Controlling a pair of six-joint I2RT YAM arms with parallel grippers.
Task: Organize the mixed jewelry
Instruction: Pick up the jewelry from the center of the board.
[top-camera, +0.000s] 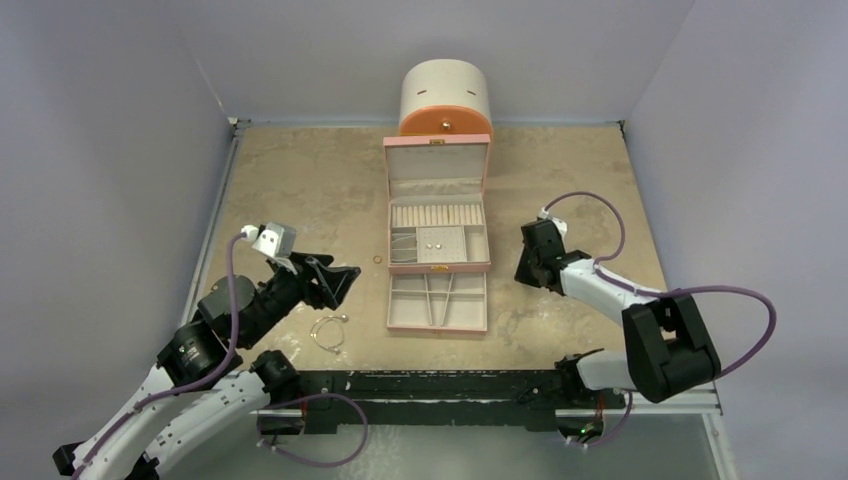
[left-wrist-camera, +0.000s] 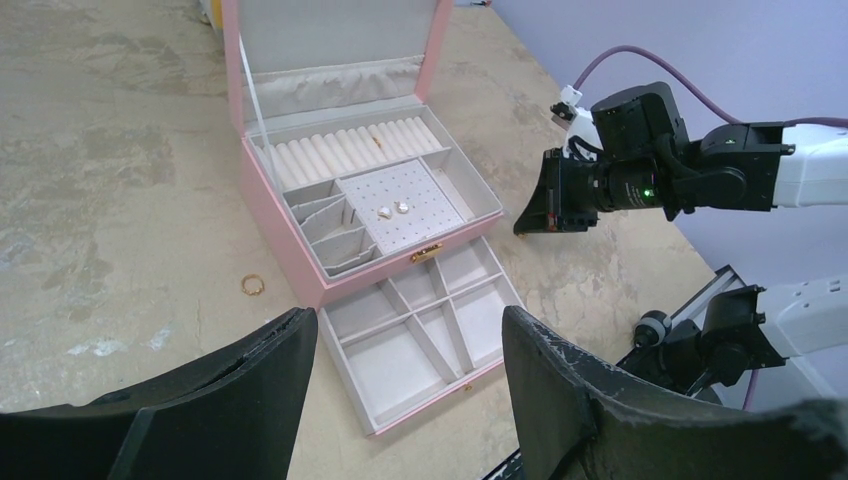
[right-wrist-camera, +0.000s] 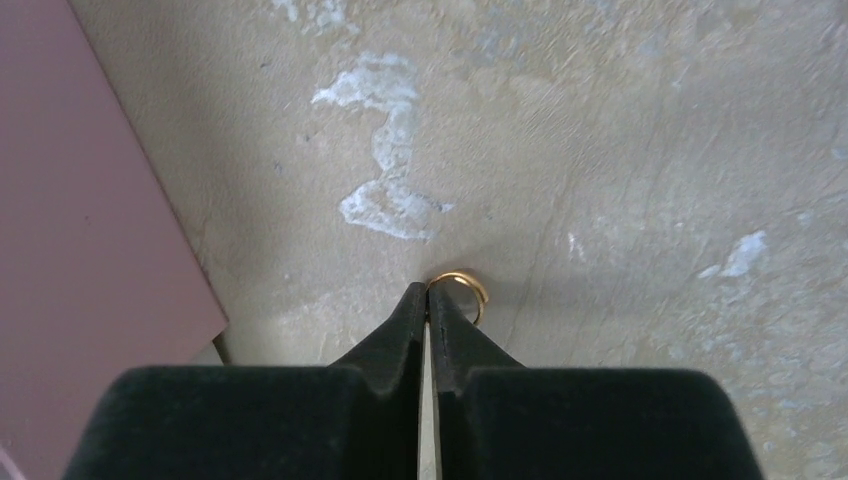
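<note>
A small coppery ring (top-camera: 377, 260) lies on the table left of the open pink jewelry box (top-camera: 438, 150); it also shows in the left wrist view (left-wrist-camera: 253, 285). A thin wire bangle (top-camera: 328, 331) lies near the front left. Two tiny studs (top-camera: 429, 243) sit on the box's dotted pad, also seen in the left wrist view (left-wrist-camera: 392, 209). My left gripper (top-camera: 338, 283) is open and empty, held above the table between ring and bangle. My right gripper (right-wrist-camera: 428, 292) is shut, its tips pinching a small gold ring (right-wrist-camera: 466, 288) at the table surface, right of the box (top-camera: 524, 272).
The box's lower drawer (top-camera: 437, 301) is pulled out toward the front, its compartments bare. A round cream-and-orange drawer cabinet (top-camera: 445, 100) stands behind the box. Grey walls enclose the table on three sides. The box's pink side (right-wrist-camera: 80, 200) is left of my right gripper.
</note>
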